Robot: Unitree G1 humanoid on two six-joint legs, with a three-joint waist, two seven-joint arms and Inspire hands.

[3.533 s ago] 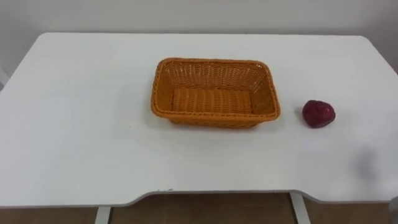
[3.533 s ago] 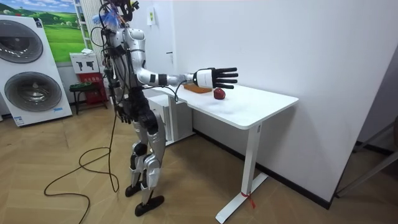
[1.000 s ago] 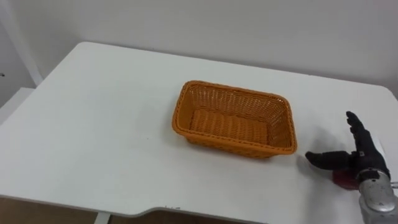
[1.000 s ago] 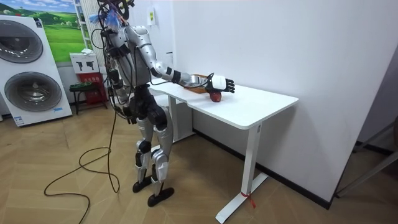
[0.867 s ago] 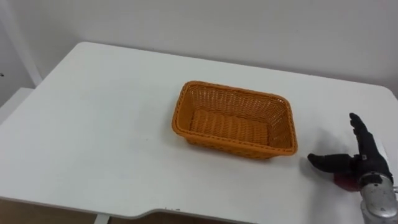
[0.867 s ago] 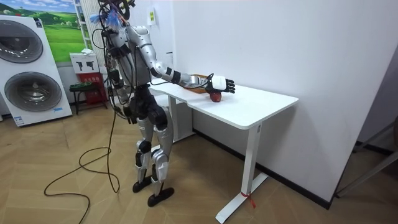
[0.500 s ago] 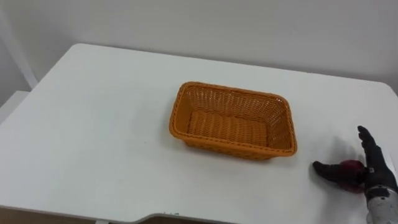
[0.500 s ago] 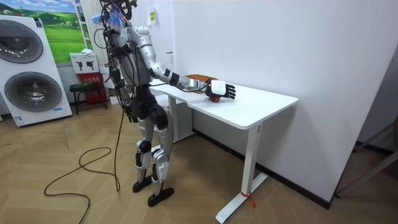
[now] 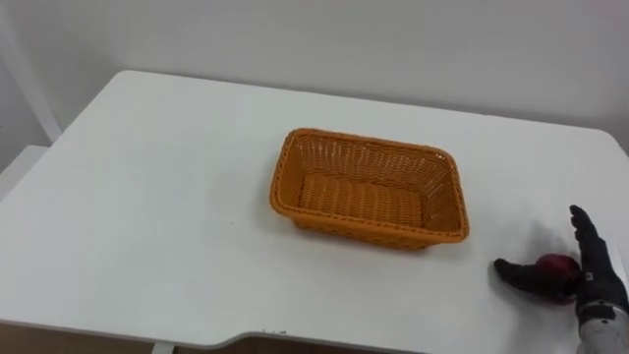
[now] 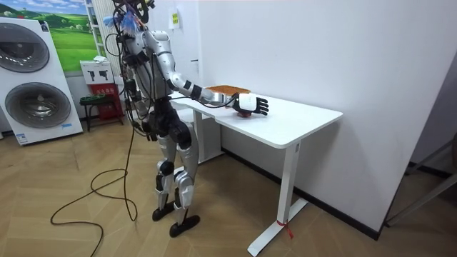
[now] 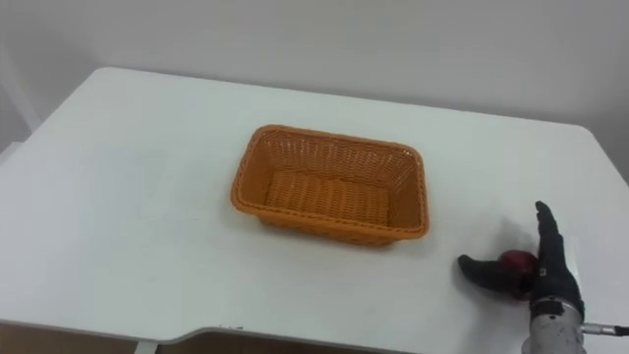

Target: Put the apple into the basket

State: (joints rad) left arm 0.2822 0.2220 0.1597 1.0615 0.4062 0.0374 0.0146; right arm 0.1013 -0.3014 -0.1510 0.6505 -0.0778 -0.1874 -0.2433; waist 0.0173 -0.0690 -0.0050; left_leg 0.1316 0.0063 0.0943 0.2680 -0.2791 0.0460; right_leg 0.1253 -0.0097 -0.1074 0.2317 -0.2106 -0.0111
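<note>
Right hand [image 9: 588,283] sits at the lower right of the left eye view, fingers [image 9: 584,236] straight and pointing away from the robot, thumb spread wide to the left, so the hand is apart and not clamped on anything. The apple [image 9: 557,266], dark red, lies on the white table [image 9: 147,197] in the crook between thumb and fingers, close against the palm. The orange wicker basket [image 9: 366,144] stands near the table's middle, well apart to the left of the apple.

From the right eye view, the right hand [image 11: 543,282] has the same spread pose, the apple [image 11: 515,260] just inside the thumb, and the basket [image 11: 326,139] on the table [image 11: 128,187].

Seen from the room view, the robot stands at the table's [image 10: 293,125] end on the room view's left, right arm stretched over the top, right hand [image 10: 253,104] on its edge at the apple [image 10: 245,113], the basket [image 10: 227,90] just behind. Its left hand [image 10: 146,128] hangs by the hip. 2 washing machines [image 10: 36,78] stand at the room view's left.
</note>
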